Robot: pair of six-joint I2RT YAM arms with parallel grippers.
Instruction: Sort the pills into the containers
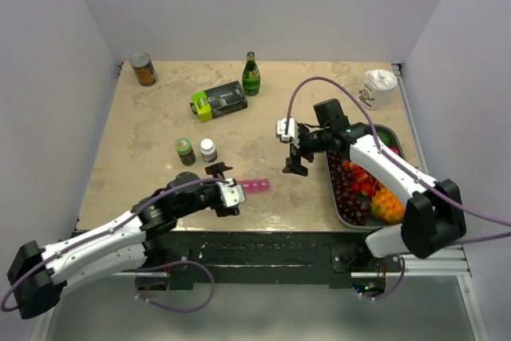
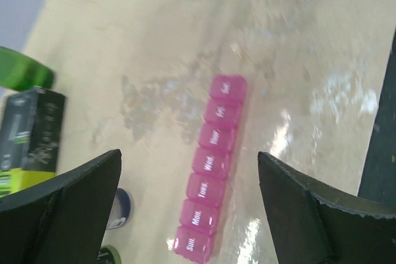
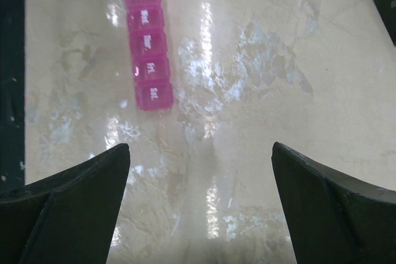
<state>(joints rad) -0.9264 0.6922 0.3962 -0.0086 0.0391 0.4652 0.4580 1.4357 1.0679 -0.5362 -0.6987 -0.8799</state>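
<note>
Seems to be the opening step, with the pink pill organiser (image 1: 257, 186) (image 2: 213, 168) (image 3: 148, 47) lying flat at the near edge of the table (image 1: 160, 117), about mid-width, its lids apparently shut and no loose pill in sight. Calls next for steadying the strip and lifting a lid, then fetching pills, perhaps from the white-capped bottle (image 1: 207, 149) farther back on the left. Reaches well above the table from the near left with the left gripper (image 1: 226, 189) (image 2: 189, 156) just left of the strip, fingers wide apart and empty; hangs the right gripper (image 1: 295, 167) (image 3: 201, 148) farther back on the right, likewise spread and holding nothing.
</note>
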